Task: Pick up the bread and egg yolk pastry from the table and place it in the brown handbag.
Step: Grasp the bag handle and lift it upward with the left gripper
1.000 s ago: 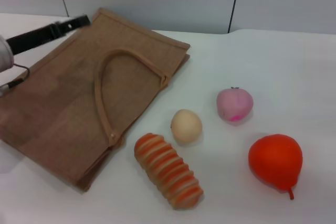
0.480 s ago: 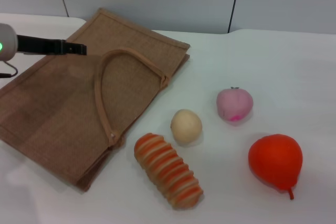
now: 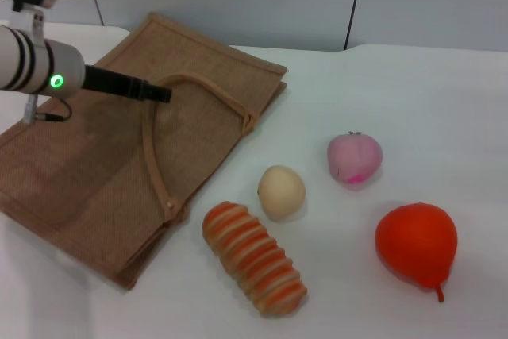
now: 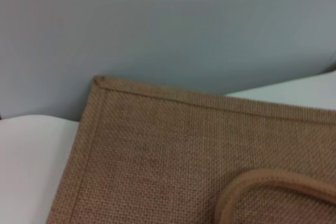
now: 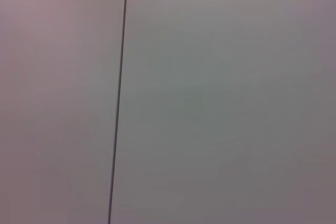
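The brown handbag (image 3: pixel 135 148) lies flat; bread (image 3: pixel 254 258) and egg yolk pastry (image 3: pixel 281 190) sit beside it. Left gripper (image 3: pixel 155 91) hovers above, jaws open.

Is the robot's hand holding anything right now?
No. The left hand hovers over the brown handbag, gripping nothing. Bread and egg yolk pastry lie on the table.
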`<move>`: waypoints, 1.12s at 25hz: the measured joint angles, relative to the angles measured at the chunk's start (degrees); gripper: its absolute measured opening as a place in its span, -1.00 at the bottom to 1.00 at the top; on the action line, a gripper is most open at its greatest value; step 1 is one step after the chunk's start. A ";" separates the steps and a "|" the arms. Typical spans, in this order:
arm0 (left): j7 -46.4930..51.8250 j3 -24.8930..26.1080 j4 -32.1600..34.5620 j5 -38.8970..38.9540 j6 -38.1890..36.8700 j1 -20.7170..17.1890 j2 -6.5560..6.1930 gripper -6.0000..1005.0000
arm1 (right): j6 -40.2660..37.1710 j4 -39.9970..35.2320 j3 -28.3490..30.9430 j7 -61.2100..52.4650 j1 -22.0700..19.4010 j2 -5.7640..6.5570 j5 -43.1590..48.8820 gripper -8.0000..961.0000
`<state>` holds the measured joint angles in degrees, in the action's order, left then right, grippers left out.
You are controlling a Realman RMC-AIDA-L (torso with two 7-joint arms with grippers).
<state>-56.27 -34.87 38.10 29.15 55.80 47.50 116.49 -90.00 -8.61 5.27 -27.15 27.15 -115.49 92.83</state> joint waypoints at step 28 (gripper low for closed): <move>0.98 -16.59 -8.19 1.93 -13.99 1.34 0.49 0.32 | 0.00 0.09 0.00 0.00 0.10 0.00 0.07 0.84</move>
<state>-55.28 -51.46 29.91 31.07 41.81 48.84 116.98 -90.00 -8.52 5.27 -27.15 27.25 -115.49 92.90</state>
